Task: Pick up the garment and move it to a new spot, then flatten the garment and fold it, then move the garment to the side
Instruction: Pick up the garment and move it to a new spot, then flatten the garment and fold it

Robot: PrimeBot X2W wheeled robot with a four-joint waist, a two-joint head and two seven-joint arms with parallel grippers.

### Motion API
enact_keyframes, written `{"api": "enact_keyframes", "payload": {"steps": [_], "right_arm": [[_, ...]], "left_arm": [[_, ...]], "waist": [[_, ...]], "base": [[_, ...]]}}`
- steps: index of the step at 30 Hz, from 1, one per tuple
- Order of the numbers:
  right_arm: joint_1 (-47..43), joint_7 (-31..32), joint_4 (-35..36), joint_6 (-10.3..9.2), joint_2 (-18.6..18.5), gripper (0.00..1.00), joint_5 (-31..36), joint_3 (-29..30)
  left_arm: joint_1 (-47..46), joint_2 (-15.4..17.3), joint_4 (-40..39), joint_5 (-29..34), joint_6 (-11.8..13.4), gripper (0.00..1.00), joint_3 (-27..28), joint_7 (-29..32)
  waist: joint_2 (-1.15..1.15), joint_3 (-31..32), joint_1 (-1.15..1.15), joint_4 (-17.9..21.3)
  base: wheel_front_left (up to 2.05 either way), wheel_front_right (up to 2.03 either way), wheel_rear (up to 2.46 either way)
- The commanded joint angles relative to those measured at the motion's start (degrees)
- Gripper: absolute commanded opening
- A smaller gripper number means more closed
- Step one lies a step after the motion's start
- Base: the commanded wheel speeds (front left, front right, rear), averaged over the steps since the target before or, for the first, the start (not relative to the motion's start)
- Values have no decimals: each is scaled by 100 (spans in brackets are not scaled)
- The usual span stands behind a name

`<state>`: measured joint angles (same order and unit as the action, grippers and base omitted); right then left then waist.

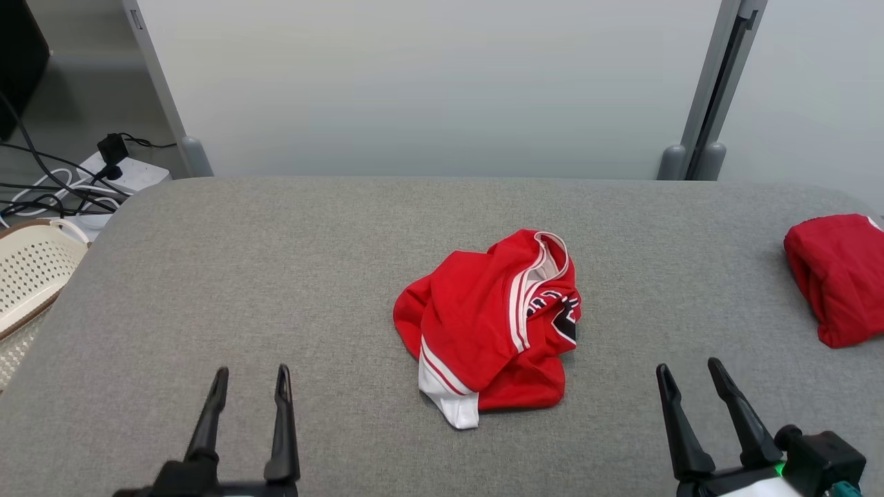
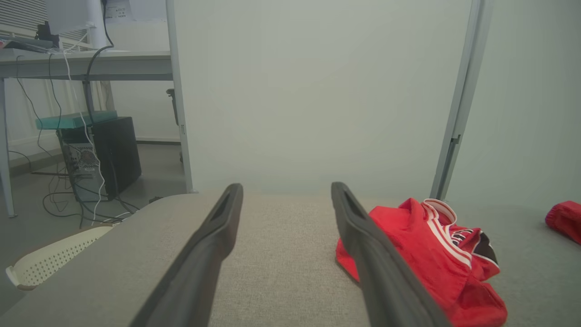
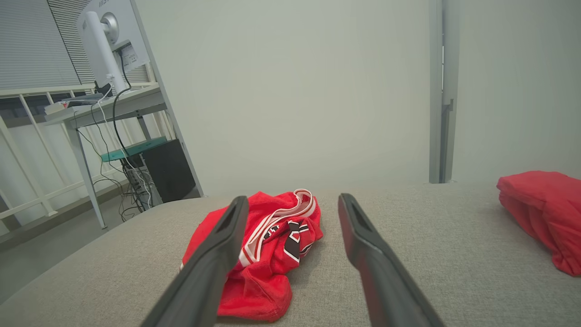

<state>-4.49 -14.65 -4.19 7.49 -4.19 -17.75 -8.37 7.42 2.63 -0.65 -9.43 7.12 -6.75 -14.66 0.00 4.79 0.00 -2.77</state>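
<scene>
at the far left, beside the table's edge, a cream perforated basket (image 1: 31,276) sits lower than the table top. behind it a white power strip (image 1: 128,176) lies on the floor among dark and white cables (image 1: 41,186). the grey fabric-covered table (image 1: 311,241) spans the head view, and a pale partition wall (image 1: 428,83) stands just behind its far edge.

the left pincer (image 1: 252,371) is at the lower left, over the near part of the table. its two dark fingers are apart with bare cloth showing between them, and it holds nothing. in the left wrist view the same fingers frame bare table top, and the garment shows just past the right-hand finger.

the garment (image 1: 490,324) is red with white stripes, a white band and a black-and-white print. it lies crumpled in a heap near the middle of the table, between the two pincers, farther from the robot than either and apart from both.

the right pincer (image 1: 688,366) is at the lower right, also over the near part of the table, its fingers spread and holding nothing. in the right wrist view the garment lies partly behind its left-hand finger. at the far right edge of the table a second red cloth (image 1: 839,276) lies bundled, well apart from the garment.
</scene>
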Motion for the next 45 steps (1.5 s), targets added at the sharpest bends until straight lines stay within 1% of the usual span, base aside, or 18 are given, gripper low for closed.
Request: {"api": "enact_keyframes", "payload": {"steps": [1,4,8,13,26,40,42,45], "right_arm": [[74,-35,186,0,-68,100,23,-108],[-25,-35,176,0,-102,100,67,-149],[-46,-35,183,0,-97,100,62,-186],[-9,-35,197,0,-90,100,51,-185],[-11,-35,137,0,-111,100,29,-201],[-1,-35,117,0,-148,100,-5,-216],[0,-35,116,0,-151,100,-5,-225],[1,-35,91,0,-154,100,-14,-237]], "left_arm": [[-81,25,-104,66,-5,100,152,-33],[132,25,35,180,-37,100,60,-33],[303,25,111,82,112,100,-66,-33],[273,25,120,161,177,100,-187,-34],[227,25,137,133,231,100,-196,-34],[98,25,192,147,211,100,-261,-34],[67,25,213,137,164,100,-339,-34],[-28,25,354,151,8,100,-588,-34]], "waist": [[0,3,0,1],[0,8,0,16],[0,-3,0,59],[0,-39,0,53],[0,-42,0,39],[0,-80,0,24],[0,-95,0,14],[0,-140,0,3]], "base": [[0,0,0],[0,0,0],[0,0,0],[0,0,0],[0,0,0],[0,0,0],[0,0,0],[0,0,0]]}}
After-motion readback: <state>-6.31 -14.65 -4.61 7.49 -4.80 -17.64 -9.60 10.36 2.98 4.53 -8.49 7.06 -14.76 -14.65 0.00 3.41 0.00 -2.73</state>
